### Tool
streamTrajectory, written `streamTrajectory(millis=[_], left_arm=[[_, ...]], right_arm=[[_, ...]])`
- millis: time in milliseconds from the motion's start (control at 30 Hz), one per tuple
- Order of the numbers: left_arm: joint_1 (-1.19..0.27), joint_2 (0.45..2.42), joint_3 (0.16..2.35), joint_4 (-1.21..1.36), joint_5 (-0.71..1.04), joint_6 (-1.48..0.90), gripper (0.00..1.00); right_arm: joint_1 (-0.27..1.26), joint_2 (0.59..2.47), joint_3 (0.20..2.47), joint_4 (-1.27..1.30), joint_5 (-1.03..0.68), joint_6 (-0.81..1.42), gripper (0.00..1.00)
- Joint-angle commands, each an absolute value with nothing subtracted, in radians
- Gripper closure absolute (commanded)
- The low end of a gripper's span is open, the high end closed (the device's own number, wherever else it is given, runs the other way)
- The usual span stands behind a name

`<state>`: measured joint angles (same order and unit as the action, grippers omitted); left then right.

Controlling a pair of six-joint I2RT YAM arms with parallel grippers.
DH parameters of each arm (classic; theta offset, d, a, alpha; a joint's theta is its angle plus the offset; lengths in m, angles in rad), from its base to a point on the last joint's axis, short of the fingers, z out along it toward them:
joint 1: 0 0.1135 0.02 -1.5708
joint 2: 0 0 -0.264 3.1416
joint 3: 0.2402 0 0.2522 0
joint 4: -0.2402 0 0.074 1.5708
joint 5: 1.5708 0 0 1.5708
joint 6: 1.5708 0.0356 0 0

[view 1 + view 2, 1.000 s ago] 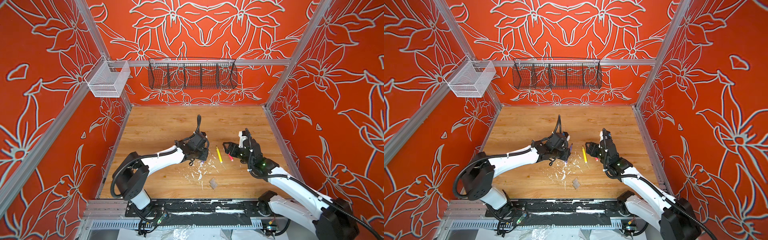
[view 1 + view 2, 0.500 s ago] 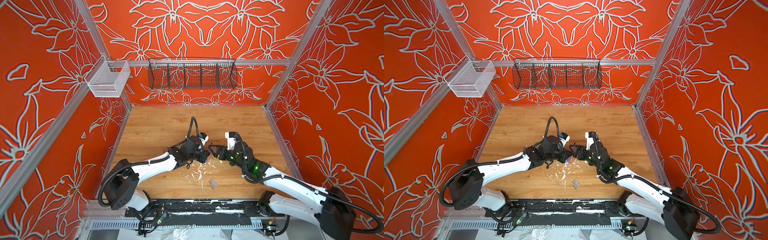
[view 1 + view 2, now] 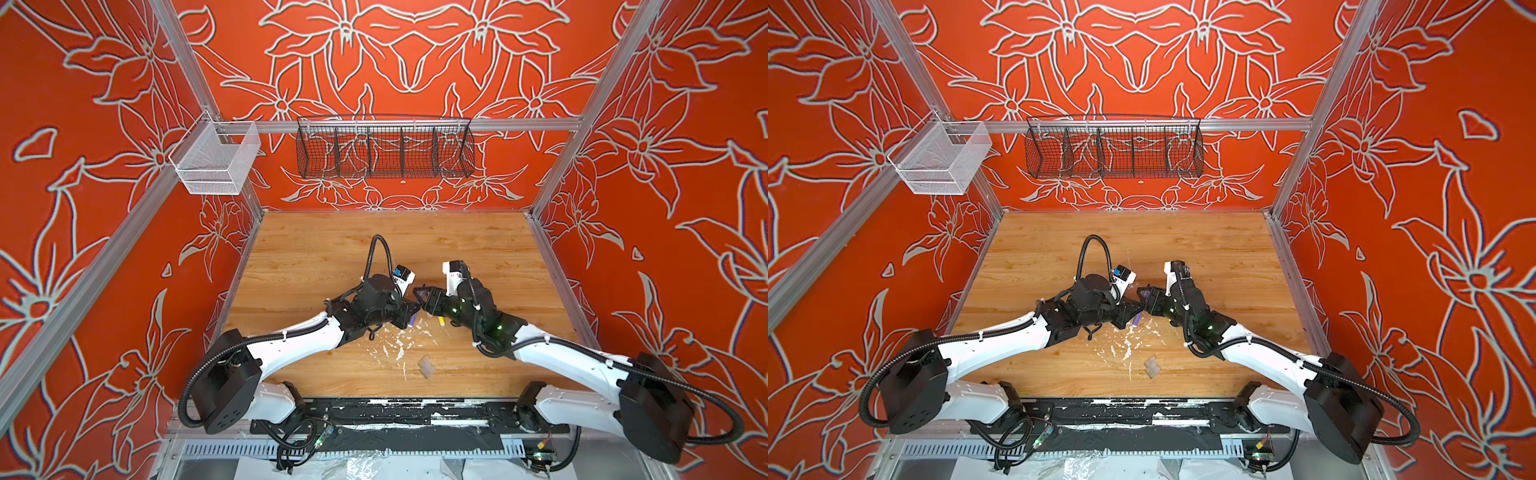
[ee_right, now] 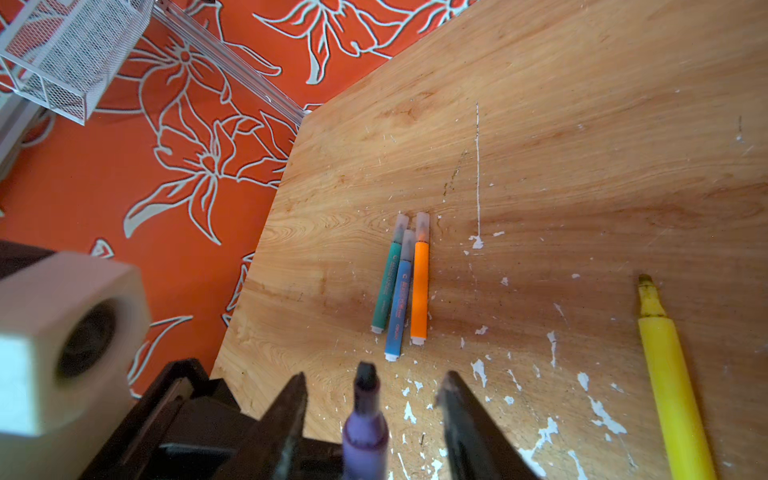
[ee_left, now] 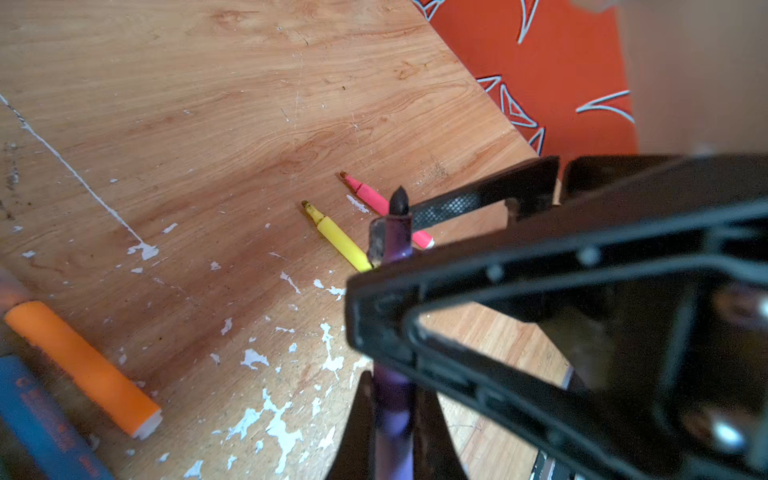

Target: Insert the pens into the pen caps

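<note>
just past the arm bases, a greyish, roughly square scrap [image 3: 426, 368] lay flat on the wooden table [image 3: 478, 249], beside a scatter of white paint flecks [image 3: 399, 349]. beyond that, the two grippers met nose to nose at mid-table. the left gripper [image 5: 392, 399] was clenched on the purple pen [image 4: 365, 432], holding it clear of the wood with its dark tip bare. the right gripper [image 4: 374, 382] stood released, one finger on each side of that tip, with table showing in both gaps. a small clear bit sat against the pen's neck in the left wrist view; whether it was a cap i could not tell. close by on the table lay the yellow pen [image 5: 338, 241] and the pink-red pen [image 5: 374, 199], near each other, both uncapped. the green pen [image 4: 386, 286], blue pen [image 4: 399, 307] and orange pen [image 4: 419, 286] lay in a tight row, each wearing a clear cap; in both top views they could not be made out. at the back wall hung a black wire basket [image 3: 384, 147], and on the left rail a white mesh basket [image 3: 216, 160].
</note>
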<state>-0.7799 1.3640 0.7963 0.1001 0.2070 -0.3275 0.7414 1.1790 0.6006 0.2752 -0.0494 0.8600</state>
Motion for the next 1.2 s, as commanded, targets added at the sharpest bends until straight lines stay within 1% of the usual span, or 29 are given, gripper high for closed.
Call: streamTrajectory(millis=[0,267,300,367,400,533,833,933,1033,1167], left_arm=[[-0.783,1.344,0.793,0.144,0.23,-0.304,1.0],[-0.783,1.344,0.796,0.143,0.233,-0.302,1.0],[-0.783,1.346,0.796,0.14,0.229,-0.303,0.97],[-0.784,1.35,0.798,0.14,0.228,-0.305,0.86],[-0.783,1.353,0.799,0.14,0.23,-0.305,0.82],[-0.783,1.374,0.817,0.126,0.242,-0.303,0.79],[-0.783,1.383,0.819,0.13,0.253,-0.305,0.79],[-0.784,1.374,0.811,0.137,0.251,-0.305,0.81],[-0.783,1.365,0.803,0.143,0.245,-0.305,0.86],[-0.784,1.362,0.802,0.144,0.246,-0.305,0.99]], right_arm=[[0.749,1.189,0.635,0.304,-0.04,0.874,0.61],[0.752,1.194,0.631,0.318,-0.05,0.897,0.85],[0.752,1.195,0.628,0.326,-0.055,0.902,0.86],[0.755,1.196,0.621,0.349,-0.064,0.92,0.89],[0.757,1.197,0.615,0.365,-0.068,0.929,0.9],[0.767,1.197,0.602,0.402,-0.076,0.949,0.93],[0.782,1.191,0.57,0.463,-0.064,0.989,0.95],[0.789,1.198,0.56,0.491,-0.061,1.009,0.96],[0.796,1.199,0.549,0.503,-0.047,1.02,0.96],[0.802,1.192,0.54,0.511,-0.034,1.03,0.96]])
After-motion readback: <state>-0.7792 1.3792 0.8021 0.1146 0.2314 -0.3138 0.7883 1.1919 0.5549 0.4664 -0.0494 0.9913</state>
